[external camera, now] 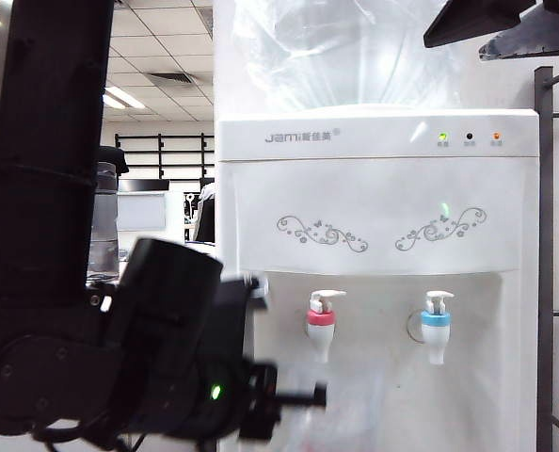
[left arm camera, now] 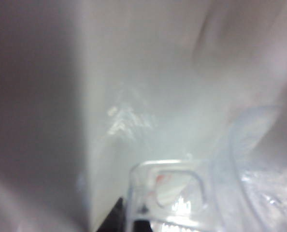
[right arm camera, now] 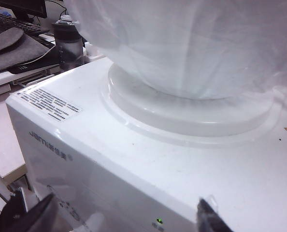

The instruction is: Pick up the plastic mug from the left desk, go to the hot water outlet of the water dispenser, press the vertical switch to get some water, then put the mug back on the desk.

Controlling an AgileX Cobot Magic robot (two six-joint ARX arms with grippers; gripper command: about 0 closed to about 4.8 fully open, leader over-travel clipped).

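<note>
Both hands up: left hand [left arm camera: 148, 220] grips plastic mug [left arm camera: 240, 193]; right hand [right arm camera: 124, 217] wide.

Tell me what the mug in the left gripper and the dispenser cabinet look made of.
Plastic mug: clear, glossy plastic by its see-through wall and handle, held in the shut left gripper. Water dispenser: smooth white, probably plastic, with a soft sheen.

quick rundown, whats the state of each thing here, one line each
plastic mug: held by its handle in the left pincer, close to the dispenser's white front
left pincer: shut on the mug handle
right pincer: open, empty, up above the dispenser top
water dispenser: green light on, bottle seated on top
hot water outlet: no water running
vertical switch: untouched
dark lidded tumbler: upright, lid on
</note>
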